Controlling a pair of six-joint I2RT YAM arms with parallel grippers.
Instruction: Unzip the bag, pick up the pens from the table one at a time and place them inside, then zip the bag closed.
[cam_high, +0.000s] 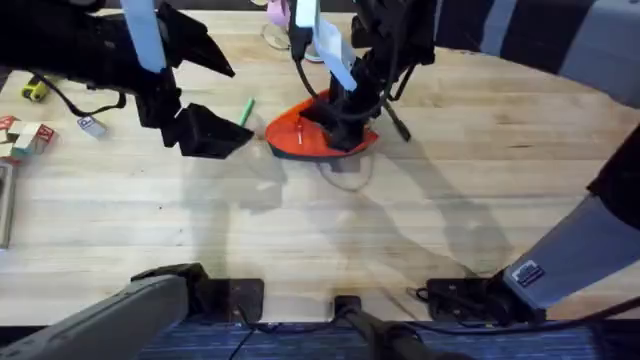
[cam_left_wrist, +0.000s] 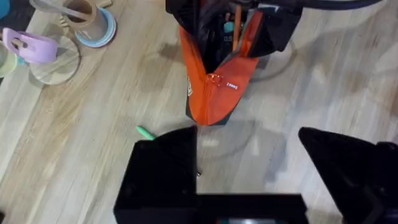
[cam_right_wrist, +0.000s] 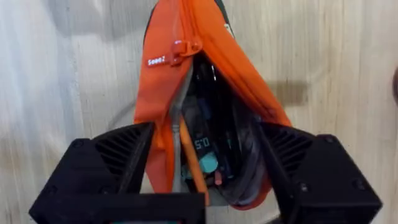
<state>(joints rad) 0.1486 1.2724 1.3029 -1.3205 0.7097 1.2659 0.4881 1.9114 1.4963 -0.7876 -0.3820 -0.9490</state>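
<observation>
Light-wood plank tabletop (cam_high: 300, 230), bare across the near half, arm bases along the near edge. Farther in, left of middle, left gripper (cam_high: 215, 135) hovering high, jaws apart and empty, just short of the green pen (cam_high: 246, 111); same pen seen from the left wrist as a short green tip (cam_left_wrist: 145, 132) poking out past one black finger (cam_left_wrist: 163, 180), rest hidden. Beside it to the right, bag (cam_high: 315, 135) lying open-mouthed, zipper pull (cam_left_wrist: 214, 79) near the closed end. Right gripper (cam_high: 345, 125) down on the bag, jaws straddling the open mouth; from the right wrist, black fingers (cam_right_wrist: 118, 162) either side of the orange fabric, contents visible inside, among them a dark barrel and teal and orange tips. Whether clamped on the fabric or merely spread against it: cannot tell. Black pen (cam_high: 398, 122) apparently just right of the bag, partly under the arm. Farther back, cups and round coasters (cam_left_wrist: 93, 25).

Risks, as judgement: green pen rolling away if nudged by a descending finger; mouth sagging shut if the right gripper withdraws; pen tip catching the zipper edge on insertion.
</observation>
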